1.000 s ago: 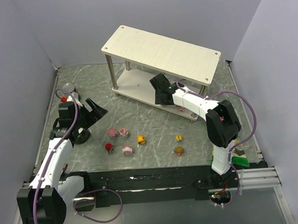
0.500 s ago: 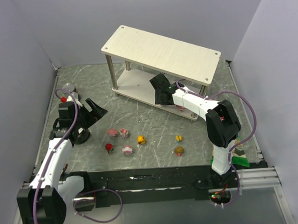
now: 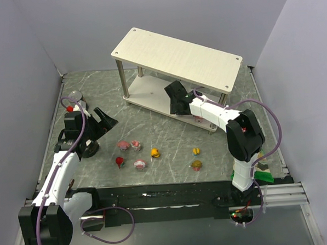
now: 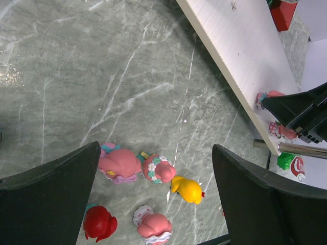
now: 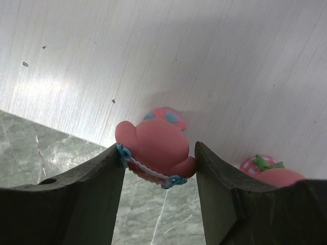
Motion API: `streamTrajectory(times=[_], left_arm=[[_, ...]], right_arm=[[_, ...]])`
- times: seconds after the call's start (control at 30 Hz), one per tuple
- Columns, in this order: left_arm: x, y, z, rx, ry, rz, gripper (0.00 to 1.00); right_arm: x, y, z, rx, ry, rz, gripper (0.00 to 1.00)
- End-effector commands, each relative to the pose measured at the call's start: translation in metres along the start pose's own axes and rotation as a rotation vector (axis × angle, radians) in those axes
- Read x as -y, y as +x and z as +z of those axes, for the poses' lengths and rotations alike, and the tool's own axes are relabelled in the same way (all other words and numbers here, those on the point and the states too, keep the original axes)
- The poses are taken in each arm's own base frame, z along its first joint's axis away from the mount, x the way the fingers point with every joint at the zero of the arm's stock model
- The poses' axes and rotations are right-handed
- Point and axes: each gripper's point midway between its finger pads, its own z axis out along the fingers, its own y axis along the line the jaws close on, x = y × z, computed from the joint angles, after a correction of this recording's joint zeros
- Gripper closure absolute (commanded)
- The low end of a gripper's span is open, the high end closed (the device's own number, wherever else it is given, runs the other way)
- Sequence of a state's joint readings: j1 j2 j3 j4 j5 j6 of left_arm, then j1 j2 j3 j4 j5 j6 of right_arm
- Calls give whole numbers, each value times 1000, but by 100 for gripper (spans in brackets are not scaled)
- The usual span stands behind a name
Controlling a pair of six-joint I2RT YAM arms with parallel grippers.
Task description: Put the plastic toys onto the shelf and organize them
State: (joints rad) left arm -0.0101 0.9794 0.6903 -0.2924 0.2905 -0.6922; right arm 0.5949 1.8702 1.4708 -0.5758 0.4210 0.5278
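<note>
Fingers [image 5: 92, 194] of the right gripper [image 5: 157, 153] clamped a pink toy [image 5: 153, 145] at the front edge of the shelf's [image 3: 176, 56] lower board. A second toy [image 5: 268, 173] lay at its 4 o'clock. The left gripper [image 4: 154, 149] hung wide open over the table [image 3: 175, 135], with loose toys [image 3: 136, 154] at its 4 o'clock in the top view.

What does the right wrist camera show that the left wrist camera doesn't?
Right wrist only: the right pincer shut on a pink toy with blue trim, close up. Left wrist only: a red toy, a yellow toy and three pink toys loose on the table, framed by the open left pincer. Both: the lower board of the shelf, with the right pincer at its edge.
</note>
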Motion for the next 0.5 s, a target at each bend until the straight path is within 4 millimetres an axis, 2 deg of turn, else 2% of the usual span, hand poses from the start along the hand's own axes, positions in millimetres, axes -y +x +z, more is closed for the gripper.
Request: streamTrajectory(times=[0.0, 0.2, 0.47], left_arm=[[5, -9, 1, 34, 20, 27, 4], [5, -9, 0, 35, 22, 27, 4], [6, -8, 0, 34, 24, 28, 4]], right_arm=[[9, -9, -10, 31, 3, 12, 58], [17, -1, -12, 19, 17, 9, 58], [20, 2, -6, 10, 36, 15, 45]])
